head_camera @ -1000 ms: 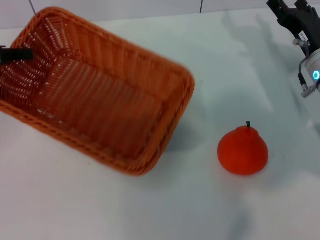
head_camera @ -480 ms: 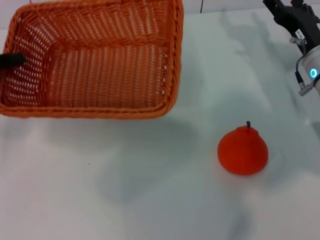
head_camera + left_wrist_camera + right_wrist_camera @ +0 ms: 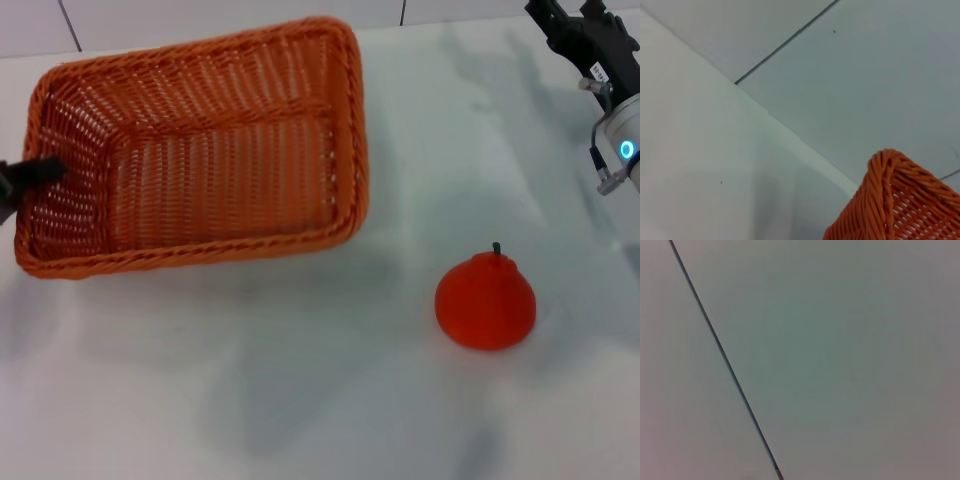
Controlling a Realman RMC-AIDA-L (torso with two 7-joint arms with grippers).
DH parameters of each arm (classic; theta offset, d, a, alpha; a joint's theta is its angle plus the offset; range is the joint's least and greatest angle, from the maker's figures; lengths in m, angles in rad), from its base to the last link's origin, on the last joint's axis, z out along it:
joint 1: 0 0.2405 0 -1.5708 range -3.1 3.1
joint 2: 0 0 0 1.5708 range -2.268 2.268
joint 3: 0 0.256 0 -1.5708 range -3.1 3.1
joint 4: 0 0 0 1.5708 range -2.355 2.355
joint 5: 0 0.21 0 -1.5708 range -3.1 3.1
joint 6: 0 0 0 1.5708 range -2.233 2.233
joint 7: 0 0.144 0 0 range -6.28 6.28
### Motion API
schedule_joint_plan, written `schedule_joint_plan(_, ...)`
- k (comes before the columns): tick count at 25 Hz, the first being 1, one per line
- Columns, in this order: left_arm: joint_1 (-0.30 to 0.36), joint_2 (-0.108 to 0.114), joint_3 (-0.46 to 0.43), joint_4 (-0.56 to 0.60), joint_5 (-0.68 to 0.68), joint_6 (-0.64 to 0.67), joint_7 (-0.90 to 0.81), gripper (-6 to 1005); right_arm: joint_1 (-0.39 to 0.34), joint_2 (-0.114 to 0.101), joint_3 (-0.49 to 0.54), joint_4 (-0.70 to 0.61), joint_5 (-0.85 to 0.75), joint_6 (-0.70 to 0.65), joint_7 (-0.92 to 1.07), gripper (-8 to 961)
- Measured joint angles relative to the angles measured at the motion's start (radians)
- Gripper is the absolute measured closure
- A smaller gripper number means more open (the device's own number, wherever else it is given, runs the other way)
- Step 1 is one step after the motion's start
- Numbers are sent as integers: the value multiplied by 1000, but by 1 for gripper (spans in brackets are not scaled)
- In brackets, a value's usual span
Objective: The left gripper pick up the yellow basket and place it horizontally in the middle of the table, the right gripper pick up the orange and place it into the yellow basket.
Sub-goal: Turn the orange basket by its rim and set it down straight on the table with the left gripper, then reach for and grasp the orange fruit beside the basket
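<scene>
Yellow basket (image 3: 200, 150) tilted lower; left gripper (image 3: 25, 175) jaws clamp rim, mostly cropped.

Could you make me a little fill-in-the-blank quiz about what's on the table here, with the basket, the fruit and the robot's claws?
1. The left claw grips the yellow basket at its ____ end wall.
2. The orange sits on the ____, not in the basket.
3. Inside, the basket holds ____.
4. The right claw hovers at the far right, ____ the orange.

Missing words: left; table; nothing; beyond
</scene>
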Motion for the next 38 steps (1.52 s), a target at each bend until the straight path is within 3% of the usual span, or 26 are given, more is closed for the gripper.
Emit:
schedule_joint_plan(7,48,-1,2,-101,-67,-22,48,821,7,1,-4,3,-1,21,0,12)
schedule_joint_plan(20,93,3,1,-116,-98,68,24,807,21,2,-14,2,-1,56,0,12)
schedule_joint_plan(23,111,5,0,-113,-101,108,23,611,23,3,-15,3,-1,57,0,12)
schedule_joint_plan(29,134,13,-6,-100,-101,155,22,416,26,3,-21,4,-1,61,0,13)
schedule_joint_plan(34,138,31,-44,-97,-142,156,130,419,26,-1,-74,-3,-1,44,3,14)
schedule_joint_plan(36,135,38,-67,-106,-200,155,272,421,20,-6,-108,-25,-8,30,31,14)
schedule_joint_plan(37,133,37,-83,-115,-273,154,443,422,12,-8,-130,-51,-20,24,63,14)
schedule_joint_plan(38,133,37,-83,-115,-273,154,443,422,-3,-10,-166,-101,-51,23,118,14)
